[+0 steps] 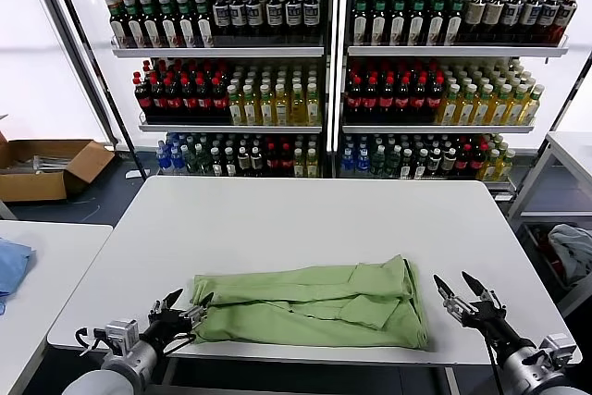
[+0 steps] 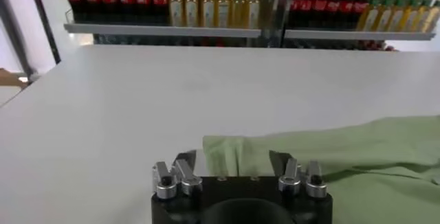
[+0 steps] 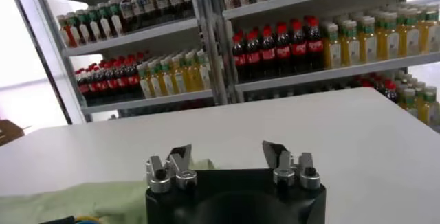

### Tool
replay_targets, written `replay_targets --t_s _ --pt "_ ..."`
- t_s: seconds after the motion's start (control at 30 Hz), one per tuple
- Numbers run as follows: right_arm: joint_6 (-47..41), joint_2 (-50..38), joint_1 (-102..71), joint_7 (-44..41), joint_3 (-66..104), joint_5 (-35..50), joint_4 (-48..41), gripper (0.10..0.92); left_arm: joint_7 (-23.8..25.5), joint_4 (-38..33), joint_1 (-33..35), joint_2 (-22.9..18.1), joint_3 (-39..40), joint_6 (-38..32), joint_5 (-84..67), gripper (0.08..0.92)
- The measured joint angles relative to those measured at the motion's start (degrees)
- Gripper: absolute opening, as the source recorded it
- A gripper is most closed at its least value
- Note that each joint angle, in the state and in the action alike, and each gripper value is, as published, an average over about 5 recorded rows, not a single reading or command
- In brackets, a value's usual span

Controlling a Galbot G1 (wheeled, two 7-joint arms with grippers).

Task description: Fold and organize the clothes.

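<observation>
A light green shirt (image 1: 314, 307) lies partly folded in a long band near the front edge of the white table (image 1: 305, 210). Folds and a flap show near its right end; no logo or buttons show. My left gripper (image 1: 185, 307) is open at the shirt's left end, its jaws on either side of the cloth edge (image 2: 230, 153). My right gripper (image 1: 460, 289) is open and empty just right of the shirt's right end, over bare table. In the right wrist view (image 3: 227, 155) a strip of green cloth (image 3: 69, 201) shows beside it. Only one shirt shows.
Shelves of bottles (image 1: 324, 71) stand behind the table. A second white table (image 1: 37, 265) with a blue cloth (image 1: 11, 265) is at the left, a cardboard box (image 1: 46, 168) lies on the floor behind it. Another table with cloth (image 1: 573, 252) stands at the right.
</observation>
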Motion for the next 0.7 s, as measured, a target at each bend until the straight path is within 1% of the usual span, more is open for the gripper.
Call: replay_targets --t_s 0.13,0.27,0.33,0.43,0.7 --pt "0.3 -0.1 -0.4 -0.2 0.3 -0.1 0.4 0.822 -3.3 0.3 -0.2 -1.8 1.7 -0.5 0.9 0.815" --pt "0.6 0.2 -0.5 -0.4 0.1 -0.2 0.6 0.823 -5.8 1.2 -0.7 -3.4 3.5 -0.9 2.3 0.822" --pt "0.7 0.2 -0.5 -0.4 -0.1 -0.2 0.7 0.823 -6.5 1.6 -0.8 -4.0 4.4 -1.2 3.3 0.811" --pt "0.9 0.2 -0.4 -0.4 -0.3 -0.2 0.8 0.823 -7.4 2.3 -0.7 -4.8 5.7 -1.7 4.8 0.749" --pt "1.1 0.3 -0.1 -0.3 -1.0 -0.1 0.9 0.823 -8.4 2.7 0.0 -5.6 8.7 -3.1 8.6 0.532"
